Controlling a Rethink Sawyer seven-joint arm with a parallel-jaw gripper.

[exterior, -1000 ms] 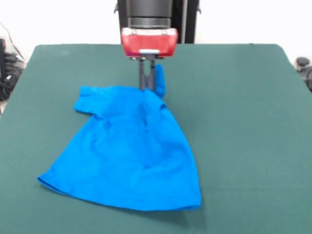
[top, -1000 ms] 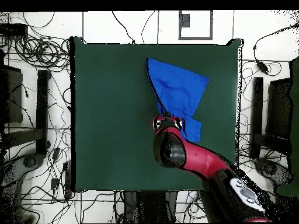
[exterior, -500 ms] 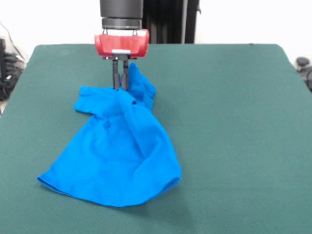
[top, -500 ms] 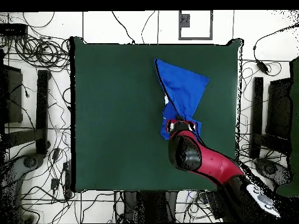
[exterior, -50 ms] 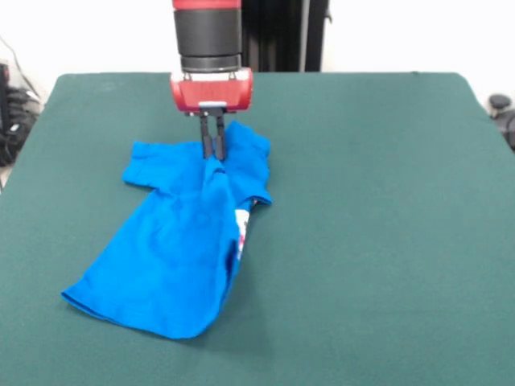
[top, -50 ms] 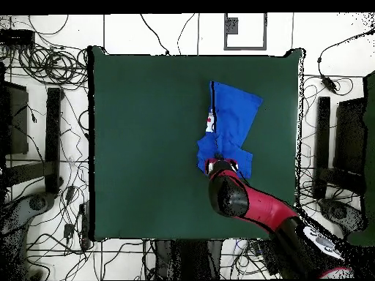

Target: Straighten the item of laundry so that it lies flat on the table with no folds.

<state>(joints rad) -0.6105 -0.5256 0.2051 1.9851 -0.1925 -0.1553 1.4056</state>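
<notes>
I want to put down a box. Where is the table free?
Free: the whole table side right of the shirt in the front view, and the front strip below its hem. Crowded: around the gripper, whose fingers pinch the shirt.

White tiled floor (top, -50 ms: 146, 33) strewn with black cables (top, -50 ms: 44, 62); white wall (exterior, -50 ms: 96, 32) behind.

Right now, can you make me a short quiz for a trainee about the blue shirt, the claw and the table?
1. True or false: the T-shirt lies flat, with no folds.
2. The claw is: A) open above bare table; B) shut on the T-shirt; C) out of view.
3. Fill in: in the front view, the claw pinches the shirt near its ____ end.

Key: 1 false, it is folded over itself; 2 B; 3 far.
</notes>
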